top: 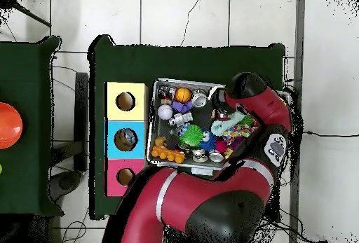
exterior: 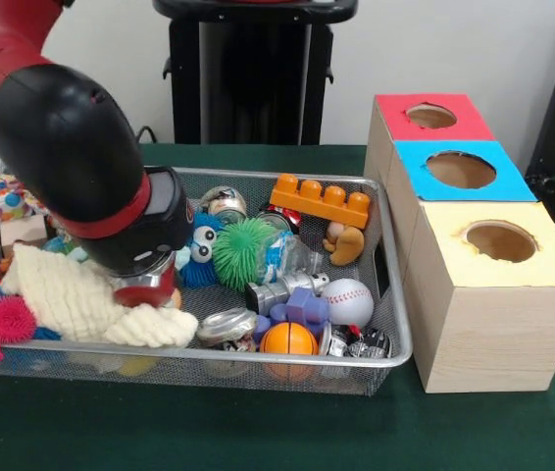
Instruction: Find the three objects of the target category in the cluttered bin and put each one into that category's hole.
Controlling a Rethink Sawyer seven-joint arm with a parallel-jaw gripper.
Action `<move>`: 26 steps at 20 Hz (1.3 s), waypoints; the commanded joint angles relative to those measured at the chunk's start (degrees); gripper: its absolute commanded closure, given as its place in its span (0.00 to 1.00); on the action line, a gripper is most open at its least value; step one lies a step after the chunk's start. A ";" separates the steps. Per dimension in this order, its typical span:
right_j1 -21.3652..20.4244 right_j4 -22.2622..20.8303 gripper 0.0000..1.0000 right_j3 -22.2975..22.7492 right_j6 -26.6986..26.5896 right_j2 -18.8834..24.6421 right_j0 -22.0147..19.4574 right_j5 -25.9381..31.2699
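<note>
The silver wire-mesh bin (exterior: pixel 397 329) lies on the green table, full of toys; it also shows in the overhead view (top: pixel 156 86). One crinkly clear plastic bottle (exterior: pixel 292 257) with blue print lies right of the green spiky ball (exterior: pixel 243 250). Other bottles do not show clearly. My gripper (exterior: pixel 146 287) reaches down into the left middle of the bin, over a white knitted cloth (exterior: pixel 81 299). The cloth hides its tips. In the overhead view the arm (top: pixel 242 89) covers the bin's right part.
Three wooden boxes stand right of the bin, each with a hole: red top (exterior: pixel 429 118), blue top (exterior: pixel 462 169), yellow top (exterior: pixel 501 240). Shiny cans (exterior: pixel 227 327), a white baseball (exterior: pixel 348 299), an orange ball (exterior: pixel 287 339) and an orange brick (exterior: pixel 319 199) crowd the bin.
</note>
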 commanded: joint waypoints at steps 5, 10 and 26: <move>-8.20 -5.86 0.00 11.00 -2.05 5.87 1.61 -25.84; -9.22 -6.76 0.00 11.42 0.73 6.01 1.76 -26.09; -16.14 -7.10 0.00 16.41 5.81 6.33 5.04 -21.26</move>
